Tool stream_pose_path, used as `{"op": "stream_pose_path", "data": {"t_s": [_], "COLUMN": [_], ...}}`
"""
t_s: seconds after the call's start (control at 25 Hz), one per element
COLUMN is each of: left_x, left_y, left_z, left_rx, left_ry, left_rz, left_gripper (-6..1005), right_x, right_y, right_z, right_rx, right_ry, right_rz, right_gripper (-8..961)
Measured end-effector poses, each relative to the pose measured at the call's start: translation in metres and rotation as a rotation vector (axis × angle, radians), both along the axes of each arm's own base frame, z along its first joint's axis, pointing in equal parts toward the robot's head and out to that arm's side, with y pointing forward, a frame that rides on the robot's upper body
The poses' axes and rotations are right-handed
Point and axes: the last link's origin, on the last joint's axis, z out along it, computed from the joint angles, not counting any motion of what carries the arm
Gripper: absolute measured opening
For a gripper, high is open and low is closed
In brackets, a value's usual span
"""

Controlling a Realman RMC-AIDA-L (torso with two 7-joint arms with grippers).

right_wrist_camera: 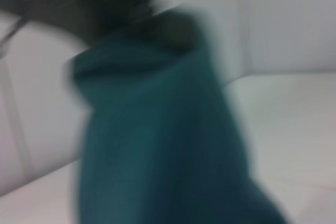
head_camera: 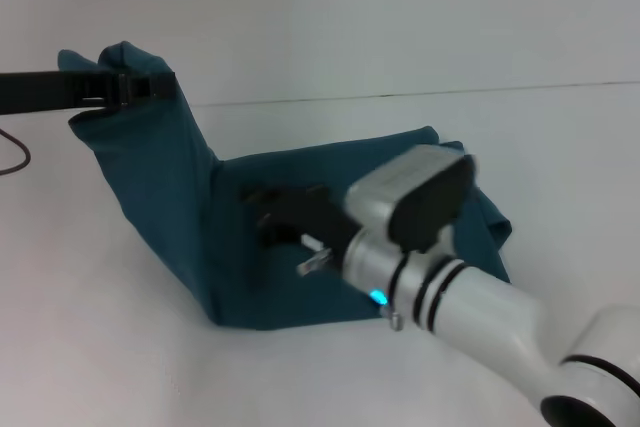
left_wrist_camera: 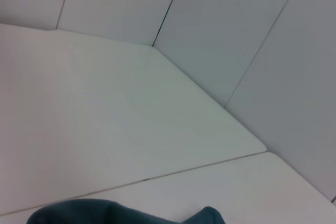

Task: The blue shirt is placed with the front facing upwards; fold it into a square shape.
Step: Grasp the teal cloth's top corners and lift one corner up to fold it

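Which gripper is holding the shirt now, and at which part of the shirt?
The left gripper is shut on the blue shirt, pinching one raised edge high over the table. The right gripper hangs over the cloth; its hold cannot be told.

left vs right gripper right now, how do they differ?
The left gripper is raised at the far left, pinching a lifted edge of the blue shirt; the right gripper sits low over the part lying on the table. The left is clamped on cloth; the right's hold cannot be made out. Both are dark and at the same shirt.
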Motion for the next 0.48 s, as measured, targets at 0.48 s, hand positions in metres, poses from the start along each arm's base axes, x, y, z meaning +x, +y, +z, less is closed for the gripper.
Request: {"op": "stream_pose_path", "data": {"t_s": [0.48], "left_x": [0.011], "left_y": [-0.005], "left_z": [-0.002], "left_rx": [-0.015], "left_ry": [-0.062], "left_rz": [-0.045], "left_gripper": [30], "right_x": [-0.025], "right_y": [0.04], "right_z": [0.007], "right_rx": [0.062], "right_ry": [-0.06], "right_rz": [-0.053], "right_gripper": [36]}}
